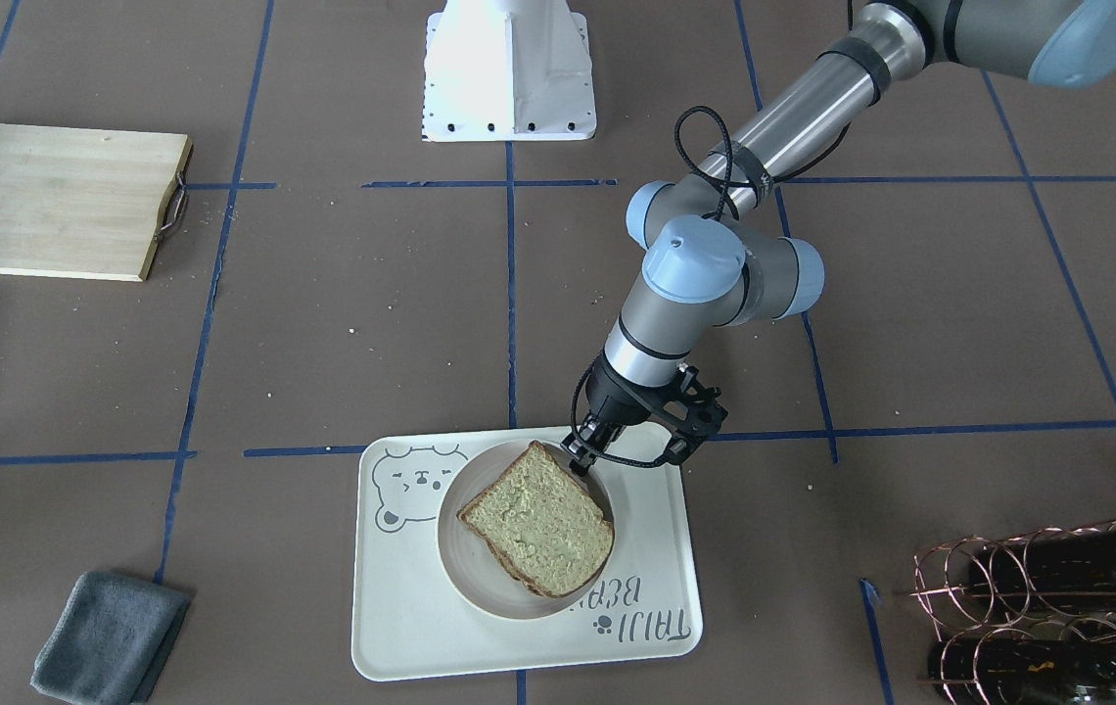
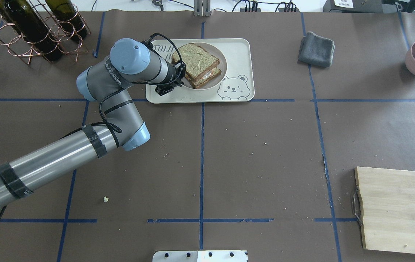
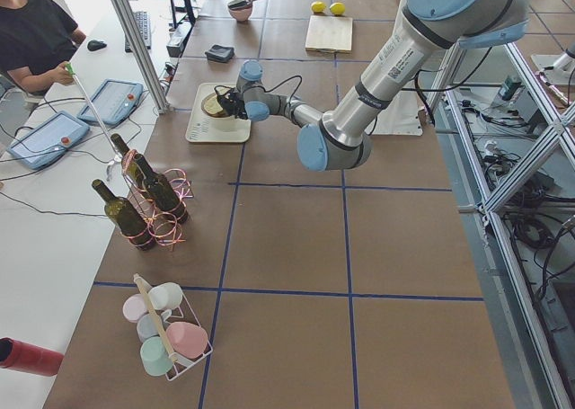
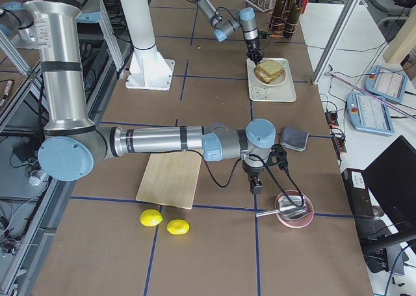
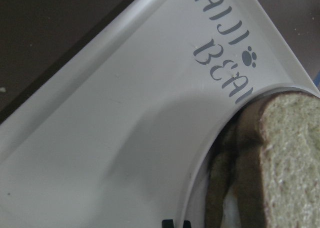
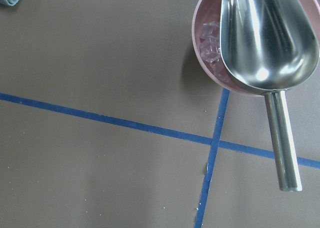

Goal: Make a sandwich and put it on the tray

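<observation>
The sandwich (image 1: 538, 519), two greenish-tan bread slices with egg between them, lies on a small round cream plate (image 1: 465, 578). The plate stands on the cream bear tray (image 1: 401, 627). They also show in the overhead view: sandwich (image 2: 196, 62), plate (image 2: 220, 54), tray (image 2: 236, 54). My left gripper (image 1: 580, 458) is low at the plate's rim beside a sandwich corner, its jaws nearly together on the rim. The left wrist view shows the tray (image 5: 125, 128) and the sandwich (image 5: 290, 153). My right gripper (image 4: 255, 185) hangs far from the tray, near a pink bowl. I cannot tell whether it is open or shut.
A wooden cutting board (image 2: 396, 209) lies at the robot's near right. A grey cloth (image 2: 316, 49) lies right of the tray. A copper rack of wine bottles (image 2: 36, 32) stands left of it. A pink bowl with a metal scoop (image 6: 260, 37) sits below the right wrist. Two lemons (image 4: 166, 222) lie beyond the board.
</observation>
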Tool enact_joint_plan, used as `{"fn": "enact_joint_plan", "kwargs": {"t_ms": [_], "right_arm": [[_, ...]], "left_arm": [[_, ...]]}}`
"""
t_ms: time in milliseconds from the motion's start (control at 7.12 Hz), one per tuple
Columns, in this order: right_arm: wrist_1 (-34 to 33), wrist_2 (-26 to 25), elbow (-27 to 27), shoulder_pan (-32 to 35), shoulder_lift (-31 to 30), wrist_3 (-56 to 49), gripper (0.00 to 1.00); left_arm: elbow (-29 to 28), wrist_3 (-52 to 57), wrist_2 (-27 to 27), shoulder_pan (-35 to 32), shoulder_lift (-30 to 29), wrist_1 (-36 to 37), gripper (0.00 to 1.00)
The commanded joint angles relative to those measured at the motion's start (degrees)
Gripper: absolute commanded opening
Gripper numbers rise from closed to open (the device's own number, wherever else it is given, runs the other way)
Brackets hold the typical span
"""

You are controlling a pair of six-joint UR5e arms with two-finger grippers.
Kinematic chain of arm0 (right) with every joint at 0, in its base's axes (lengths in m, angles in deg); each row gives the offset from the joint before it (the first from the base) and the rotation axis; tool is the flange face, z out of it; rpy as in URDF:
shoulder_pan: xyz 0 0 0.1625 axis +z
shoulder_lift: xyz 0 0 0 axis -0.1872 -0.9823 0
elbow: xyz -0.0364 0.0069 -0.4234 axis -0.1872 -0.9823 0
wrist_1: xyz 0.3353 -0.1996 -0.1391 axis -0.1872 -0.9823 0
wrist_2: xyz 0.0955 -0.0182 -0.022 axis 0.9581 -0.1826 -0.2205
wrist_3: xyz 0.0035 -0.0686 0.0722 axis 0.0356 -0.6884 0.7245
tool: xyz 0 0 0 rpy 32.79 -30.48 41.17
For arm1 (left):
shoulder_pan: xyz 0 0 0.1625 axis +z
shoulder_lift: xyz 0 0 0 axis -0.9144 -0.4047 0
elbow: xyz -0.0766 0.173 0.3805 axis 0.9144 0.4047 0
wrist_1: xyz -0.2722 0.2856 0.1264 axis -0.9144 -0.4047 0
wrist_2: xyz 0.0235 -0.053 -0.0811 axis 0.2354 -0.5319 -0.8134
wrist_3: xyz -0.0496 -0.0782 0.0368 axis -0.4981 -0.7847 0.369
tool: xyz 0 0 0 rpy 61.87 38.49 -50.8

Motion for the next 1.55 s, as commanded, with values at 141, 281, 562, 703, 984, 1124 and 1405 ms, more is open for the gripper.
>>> {"fn": "enact_joint_plan", "kwargs": {"t_ms": [141, 281, 562, 703, 984, 1124, 1405], "right_arm": [[0.0, 0.1, 0.0, 0.1, -0.1, 0.1, 1.0], [-0.1, 0.1, 0.0, 0.1, -0.1, 0.1, 1.0], [0.0, 0.1, 0.0, 0.1, 0.0, 0.1, 1.0], [0.0, 0.1, 0.0, 0.1, 0.0, 0.1, 1.0], [0.0, 0.1, 0.0, 0.1, 0.0, 0.1, 1.0], [0.0, 0.1, 0.0, 0.1, 0.0, 0.1, 1.0], [0.0, 0.2, 0.1, 0.1, 0.1, 0.1, 1.0]], "left_arm": [[-0.1, -0.1, 0.1, -0.1, 0.3, -0.9, 0.43], [0.0, 1.6, 0.2, -0.3, 0.6, -1.0, 0.99], [3.9, 8.5, -0.3, -2.7, 3.5, -0.5, 1.0], [8.4, 13.0, -0.4, -3.6, 6.9, 0.2, 1.0], [23.9, 18.5, 1.7, -3.7, 18.7, 3.5, 1.0], [28.7, 18.5, 2.3, -4.5, 20.8, 3.9, 1.0], [31.7, 18.5, 3.3, -7.8, 23.7, 4.0, 1.0]]}}
